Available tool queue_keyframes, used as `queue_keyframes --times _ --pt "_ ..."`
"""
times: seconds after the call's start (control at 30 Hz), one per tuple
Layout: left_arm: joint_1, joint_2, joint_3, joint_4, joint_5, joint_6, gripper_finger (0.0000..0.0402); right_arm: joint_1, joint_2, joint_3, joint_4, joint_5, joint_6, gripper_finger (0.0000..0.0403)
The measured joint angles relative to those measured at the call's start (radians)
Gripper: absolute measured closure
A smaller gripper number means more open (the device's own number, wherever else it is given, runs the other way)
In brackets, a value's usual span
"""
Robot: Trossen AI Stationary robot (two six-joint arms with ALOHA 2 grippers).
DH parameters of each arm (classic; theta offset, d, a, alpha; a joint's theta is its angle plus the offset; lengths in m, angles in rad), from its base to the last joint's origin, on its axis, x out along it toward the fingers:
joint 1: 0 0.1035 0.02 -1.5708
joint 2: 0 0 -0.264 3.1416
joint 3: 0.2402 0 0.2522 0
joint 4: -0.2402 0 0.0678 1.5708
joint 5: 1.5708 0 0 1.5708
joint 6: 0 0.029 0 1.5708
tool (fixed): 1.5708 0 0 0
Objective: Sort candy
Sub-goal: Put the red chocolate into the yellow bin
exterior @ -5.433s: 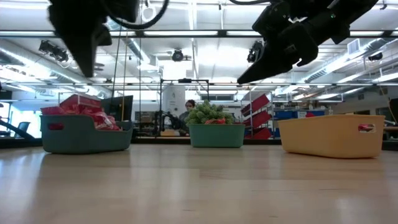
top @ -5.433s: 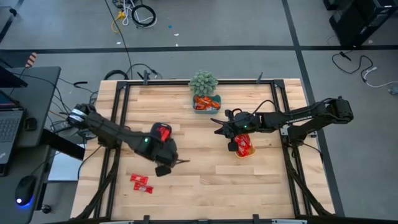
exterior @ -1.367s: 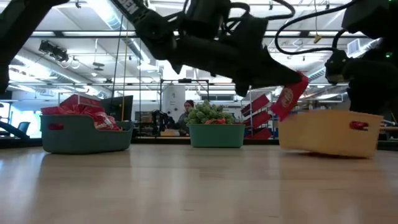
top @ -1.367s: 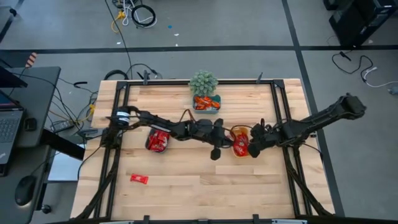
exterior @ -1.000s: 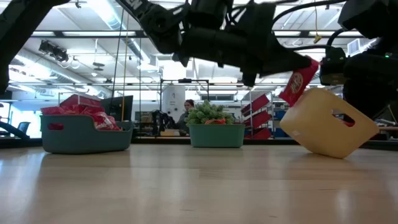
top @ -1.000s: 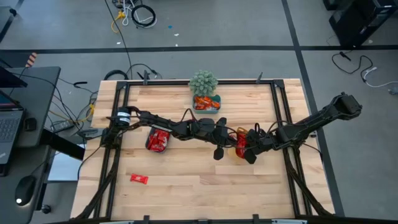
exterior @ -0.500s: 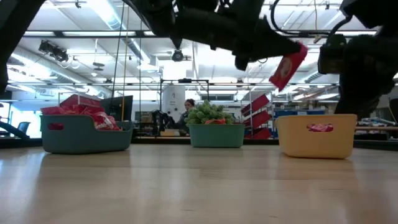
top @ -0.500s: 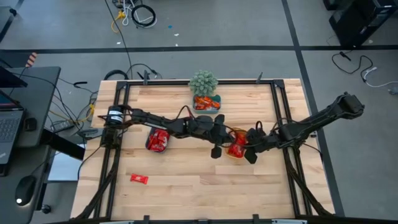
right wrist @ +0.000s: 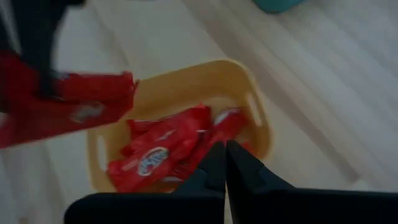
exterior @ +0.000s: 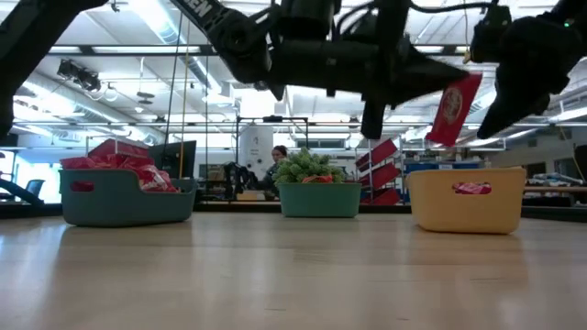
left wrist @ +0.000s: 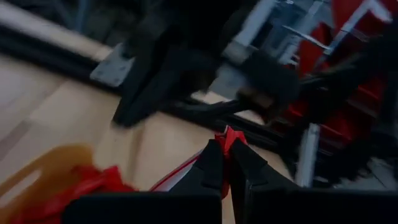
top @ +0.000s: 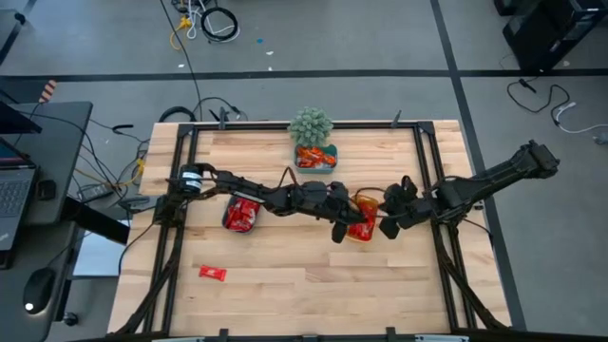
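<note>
My left gripper (top: 342,231) reaches across the table and is shut on a red candy packet (exterior: 454,108) above the yellow tray (exterior: 468,209). The tray (top: 355,198) stands flat and holds several red packets (right wrist: 163,152). My right gripper (top: 388,226) hovers shut and empty over the tray's right side, higher than its rim in the low view (exterior: 495,115). One red packet (top: 213,274) lies on the table near the front left. The teal tray (top: 242,215) holds several red packets. My left gripper pinches the red packet by one end (left wrist: 227,135) between its two shut fingers. The packet hangs tilted below the fingers, lifted clear above the yellow tray; it also shows in the right wrist view (right wrist: 74,102).
A blue tray (top: 316,159) with orange and red packets stands at the far edge, with a green potted plant (top: 311,125) behind it. A dark frame runs along the table's edges (top: 180,190). Bare wood lies toward the near edge (top: 332,285).
The yellow tray, tipped up on one edge a second ago, has come down flat on the table. My right gripper has risen above its rim. My left gripper has carried the red packet a little toward the table's right edge, over the tray.
</note>
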Motion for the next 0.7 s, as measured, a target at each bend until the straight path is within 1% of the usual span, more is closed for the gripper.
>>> queue_keyframes --times 0.1,0.23,0.3,0.4,0.53,0.63,0.7 --pt "0.001 0.019 -0.003 -0.02 -0.05 -0.025 0.0395 0.004 -0.015 0.022 -0.043 0.031 -0.012 0.0403" --pt "0.003 0.016 0.0 -0.032 -0.072 0.013 0.0359 0.004 -0.019 0.026 -0.043 0.031 -0.024 0.0403" --pt "0.003 0.016 0.0 -0.037 -0.065 0.027 0.0335 0.004 -0.019 0.026 -0.042 0.031 -0.026 0.0403" --pt "0.002 0.016 -0.001 -0.04 -0.028 0.028 0.0299 0.004 -0.019 0.026 -0.038 0.031 -0.041 0.0403" --pt "0.01 0.016 -0.001 -0.042 -0.016 0.028 0.0262 0.004 -0.019 0.025 -0.038 0.045 -0.043 0.0403" --pt "0.025 0.014 -0.001 -0.039 0.004 0.094 0.0251 0.004 -0.019 0.025 -0.009 0.054 -0.058 0.0403" --pt "0.031 -0.001 -0.002 -0.052 0.019 0.14 0.0255 0.005 -0.013 0.018 0.054 0.053 -0.096 0.0403"
